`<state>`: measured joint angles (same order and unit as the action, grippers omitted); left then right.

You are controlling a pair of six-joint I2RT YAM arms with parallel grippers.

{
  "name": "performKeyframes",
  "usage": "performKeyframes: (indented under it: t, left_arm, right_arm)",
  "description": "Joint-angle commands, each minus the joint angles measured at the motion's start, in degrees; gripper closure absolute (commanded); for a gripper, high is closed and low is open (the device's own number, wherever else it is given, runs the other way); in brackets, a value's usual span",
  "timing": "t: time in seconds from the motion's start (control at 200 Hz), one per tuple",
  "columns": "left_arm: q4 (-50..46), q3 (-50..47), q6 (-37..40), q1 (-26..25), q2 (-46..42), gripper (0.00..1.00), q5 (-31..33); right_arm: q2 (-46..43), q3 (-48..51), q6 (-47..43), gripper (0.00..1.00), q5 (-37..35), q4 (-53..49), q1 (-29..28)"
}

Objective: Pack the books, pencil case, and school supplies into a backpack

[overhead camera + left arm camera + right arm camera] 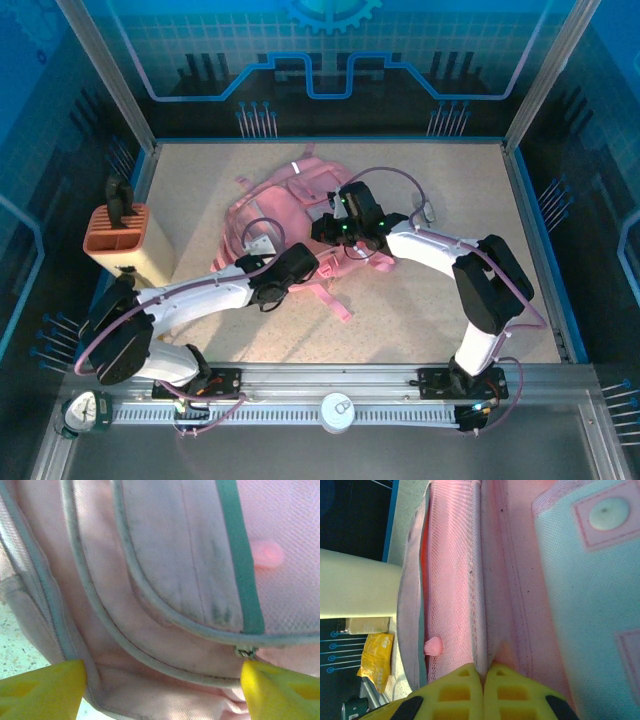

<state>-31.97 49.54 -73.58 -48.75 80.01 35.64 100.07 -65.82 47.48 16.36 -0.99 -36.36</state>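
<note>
As the backpack (280,215), lying mid-surface (450,200), is judged light and floppy, best held by seams, its 3 o'clock fold is pinched in the closed right tool (484,672), the left tool (162,672) gaping empty at 6 o'clock.

Tally on the table: one pink backpack (275,205), one orange slotted holder (115,232) with one dark item (118,198) standing in it, and two arms, one left arm (200,293) and one right arm (440,250). Front rail: one white round disc (338,411); near left corner: one round dial-faced object (85,412). Right wrist view: one yellow packet (376,660), one small pink tab (433,646) on the backpack's mesh side, and one pale round patch (609,514) on its light panel.
</note>
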Motion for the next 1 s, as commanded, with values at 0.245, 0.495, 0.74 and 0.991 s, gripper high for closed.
performKeyframes:
  t: [0.245, 0.495, 0.74, 0.991]
  left_arm:
    - [4.92, 4.51, 2.79, -0.25, 1.31, 0.01, -0.82]
    - [1.22, 7.48, -2.09, 1.54, 6.91, 0.01, 1.31]
    - [0.92, 7.56, -2.11, 2.76, 8.56, 0.13, 1.91]
    - [3.76, 5.14, 0.41, 3.31, 6.02, 0.50, 1.50]
  right_arm:
    - [-2.87, -2.12, 2.97, 1.00, 3.41, 5.79, -0.18]
    - [-2.38, -0.99, 4.72, 1.00, 4.49, 8.05, -0.04]
    - [-2.18, -1.03, 5.75, 1.00, 4.94, 8.97, 0.44]
    - [-1.66, -1.06, 4.72, 1.00, 4.51, 8.21, 0.51]
